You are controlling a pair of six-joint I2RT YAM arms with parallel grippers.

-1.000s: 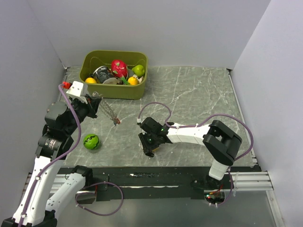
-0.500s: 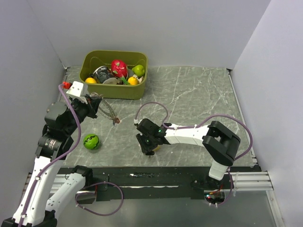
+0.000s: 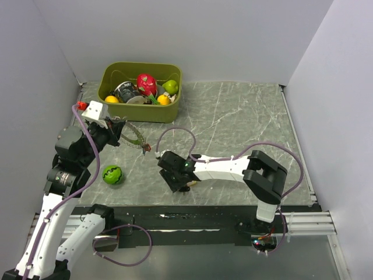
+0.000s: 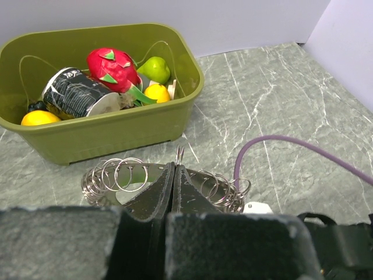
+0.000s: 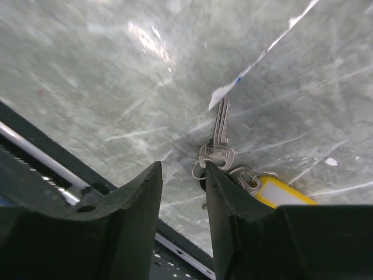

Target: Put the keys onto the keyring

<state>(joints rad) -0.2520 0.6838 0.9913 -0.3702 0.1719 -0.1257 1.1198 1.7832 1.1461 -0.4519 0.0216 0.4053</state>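
Observation:
My left gripper (image 4: 175, 166) is shut on the keyring (image 4: 125, 175), a grey metal band strung with several small wire rings. It holds the keyring above the table just in front of the green bin; the top view shows the keyring (image 3: 133, 136) sticking out to the right of that gripper (image 3: 118, 132). My right gripper (image 5: 182, 166) is open and low over the table near its front edge. The keys (image 5: 218, 140) lie flat there: a silver key, a second one beside it, and a yellow tag (image 5: 280, 192). The right fingertip touches the silver key's head. Nothing sits between the fingers.
The green bin (image 3: 175, 111) at the back left holds a dragon fruit, a can, a pear and oranges. A green ball (image 3: 112, 174) lies on the table near the left arm. A purple cable (image 4: 280, 143) loops over the table. The black front rail (image 5: 35, 169) is close in front of the right gripper.
My right gripper has slid left along the table's front edge and its jaws have widened. The left gripper has stayed shut on the keyring, nearly still.

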